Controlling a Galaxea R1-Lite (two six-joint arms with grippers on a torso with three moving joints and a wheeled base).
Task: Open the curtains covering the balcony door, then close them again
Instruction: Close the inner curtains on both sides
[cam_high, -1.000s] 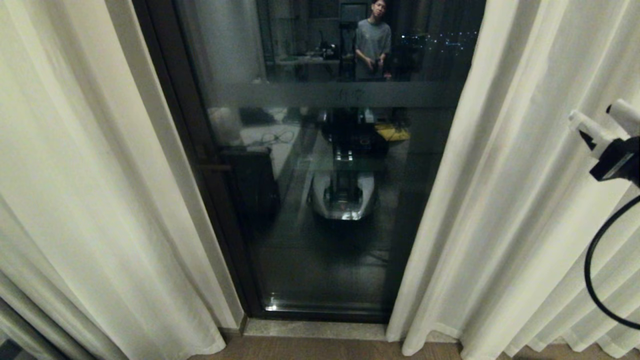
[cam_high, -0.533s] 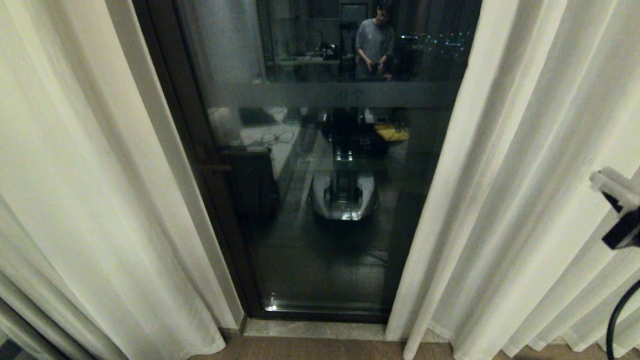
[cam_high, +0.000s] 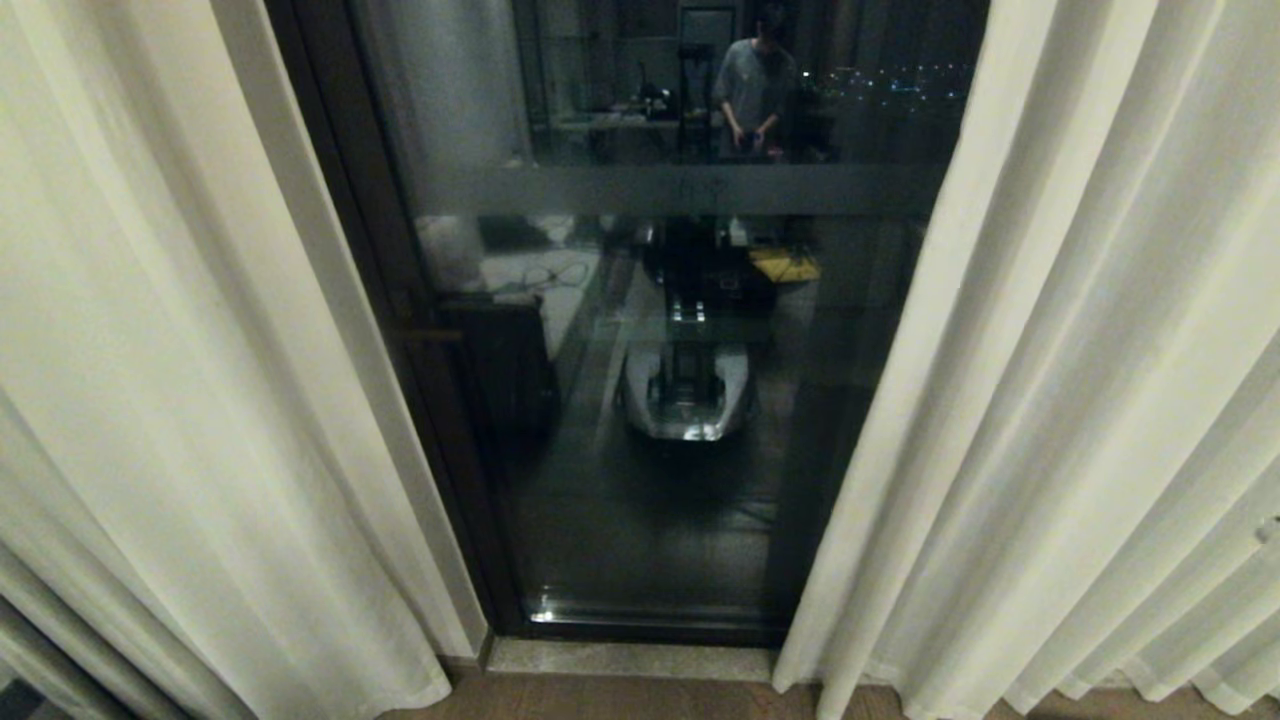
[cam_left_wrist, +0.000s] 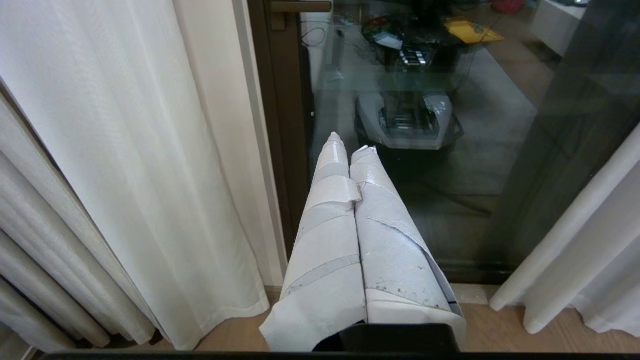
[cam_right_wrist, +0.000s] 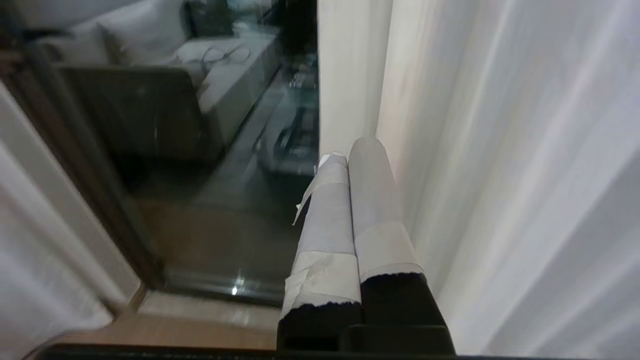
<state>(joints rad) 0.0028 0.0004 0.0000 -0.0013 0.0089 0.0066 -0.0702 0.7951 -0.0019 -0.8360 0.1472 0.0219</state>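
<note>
Curtains parted: left panel (cam_high: 180, 330) hangs at the left side of the balcony door (cam_high: 650, 400), right panel (cam_high: 1080, 380) at the right, glass bare between them. Both hems reach the floor (cam_high: 640, 700) by the door sill. Frosted band crosses the glass high up; dark handle sits on the left frame.

Reflection in the glass shows the robot base and a person standing in the room behind.

Right pincer (cam_right_wrist: 347, 160): fingers pressed together, nothing between them, just beside the inner edge of the right panel and not gripping it. Only its tip in the head view. Whether its side touches the fabric, can't tell.

Left pincer (cam_left_wrist: 347, 150): fingers together too, empty, pointing at the glass low down, near the left panel's inner edge, apart from it. Looks parked.

Step, my read: open phase looks done or nearly so, door is exposed. Closing phase is what's left.

Next move calls for: spread the right pincer, take the right panel's inner edge, drag it toward the door's middle. Same for the left panel. Fabric is loose and pleated, so a thin pinch may slip; grab a full fold.
</note>
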